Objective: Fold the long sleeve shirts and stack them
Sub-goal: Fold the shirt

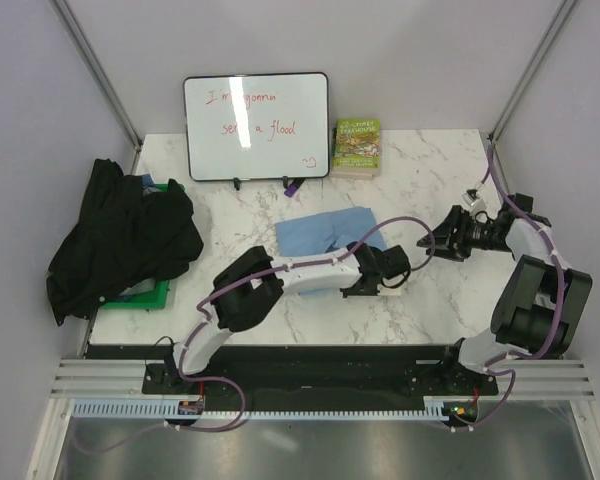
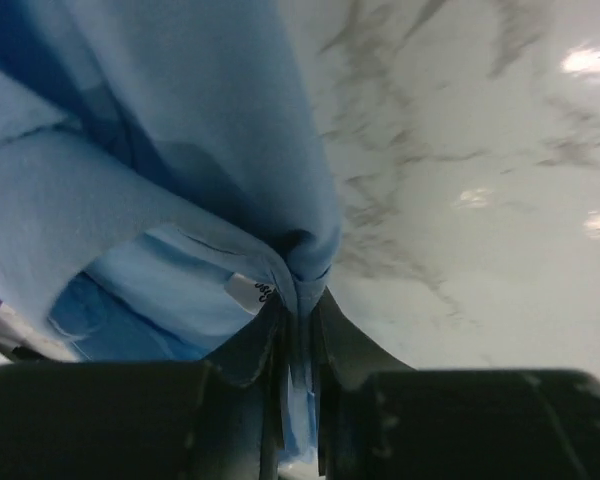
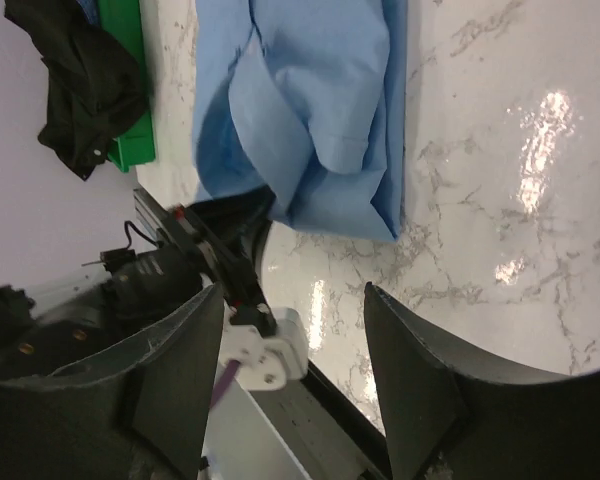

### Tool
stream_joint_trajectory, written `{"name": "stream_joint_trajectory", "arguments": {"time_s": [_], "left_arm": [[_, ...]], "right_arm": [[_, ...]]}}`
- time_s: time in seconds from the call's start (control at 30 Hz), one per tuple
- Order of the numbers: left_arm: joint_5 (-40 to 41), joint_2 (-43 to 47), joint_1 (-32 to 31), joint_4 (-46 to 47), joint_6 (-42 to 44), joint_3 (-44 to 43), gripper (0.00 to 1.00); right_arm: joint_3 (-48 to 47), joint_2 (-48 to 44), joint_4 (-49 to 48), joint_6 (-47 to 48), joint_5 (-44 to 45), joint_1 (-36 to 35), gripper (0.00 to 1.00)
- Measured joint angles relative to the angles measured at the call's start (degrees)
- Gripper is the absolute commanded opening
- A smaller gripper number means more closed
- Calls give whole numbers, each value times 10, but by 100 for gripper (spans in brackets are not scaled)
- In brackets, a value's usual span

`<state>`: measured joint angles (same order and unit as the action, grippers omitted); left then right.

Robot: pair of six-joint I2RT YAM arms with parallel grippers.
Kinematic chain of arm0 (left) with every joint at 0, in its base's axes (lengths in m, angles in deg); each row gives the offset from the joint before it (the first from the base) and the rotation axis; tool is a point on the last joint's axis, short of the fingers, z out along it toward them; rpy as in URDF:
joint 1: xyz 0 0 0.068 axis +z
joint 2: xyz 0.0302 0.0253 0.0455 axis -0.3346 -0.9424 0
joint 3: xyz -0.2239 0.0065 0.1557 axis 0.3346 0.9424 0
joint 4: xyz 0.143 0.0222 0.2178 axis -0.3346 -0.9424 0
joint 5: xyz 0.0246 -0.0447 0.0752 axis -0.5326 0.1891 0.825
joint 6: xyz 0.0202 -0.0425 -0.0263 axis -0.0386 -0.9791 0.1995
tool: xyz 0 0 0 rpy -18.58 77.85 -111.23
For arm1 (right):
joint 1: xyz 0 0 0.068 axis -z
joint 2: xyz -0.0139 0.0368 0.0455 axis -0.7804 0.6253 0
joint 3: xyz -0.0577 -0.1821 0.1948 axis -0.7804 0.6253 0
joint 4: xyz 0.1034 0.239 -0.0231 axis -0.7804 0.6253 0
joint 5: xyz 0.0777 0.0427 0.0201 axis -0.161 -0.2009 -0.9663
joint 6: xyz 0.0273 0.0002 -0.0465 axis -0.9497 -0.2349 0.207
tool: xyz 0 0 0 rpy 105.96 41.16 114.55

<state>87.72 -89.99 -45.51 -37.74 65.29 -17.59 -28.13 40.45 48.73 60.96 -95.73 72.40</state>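
The light blue shirt [image 1: 325, 237] lies bunched in the middle of the marble table; it also shows in the left wrist view [image 2: 190, 150] and the right wrist view [image 3: 310, 110]. My left gripper [image 1: 372, 281] is shut on a fold of this shirt at its near right edge, cloth pinched between the jaws [image 2: 302, 300]. The black shirt [image 1: 120, 240] lies heaped at the left over a green bin [image 1: 145, 295]; it also shows in the right wrist view [image 3: 80, 80]. My right gripper [image 1: 432, 243] is open and empty, to the right of the blue shirt [image 3: 295, 300].
A whiteboard [image 1: 257, 126] stands at the back, with a green-covered book [image 1: 357, 146] to its right. The green bin stands at the table's left edge. Bare marble [image 1: 440, 300] lies to the right and front of the blue shirt.
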Motion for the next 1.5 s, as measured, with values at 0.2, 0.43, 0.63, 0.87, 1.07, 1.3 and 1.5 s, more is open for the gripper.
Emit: {"name": "stream_joint_trajectory", "arguments": {"time_s": [0.2,0.43,0.63,0.87,1.07,1.3,1.5], "left_arm": [[-52,-30,-39,-35,-75,-92,68],[-185,10,-24,-49,-139,-168,68],[-282,152,101,-25,-170,-63,53],[-334,179,342,28,-159,47,46],[-350,139,329,53,-141,117,40],[-377,126,312,80,-142,190,35],[-411,148,200,100,-172,245,34]], "right_arm": [[34,-30,14,-12,-9,52,72],[71,-78,19,-46,8,54,72],[120,-73,-13,-92,23,29,62],[130,-2,-130,-164,48,-85,51],[109,92,-176,-180,107,-107,33],[20,176,-213,-191,162,-154,21],[-131,261,-253,-193,190,-214,33]]}}
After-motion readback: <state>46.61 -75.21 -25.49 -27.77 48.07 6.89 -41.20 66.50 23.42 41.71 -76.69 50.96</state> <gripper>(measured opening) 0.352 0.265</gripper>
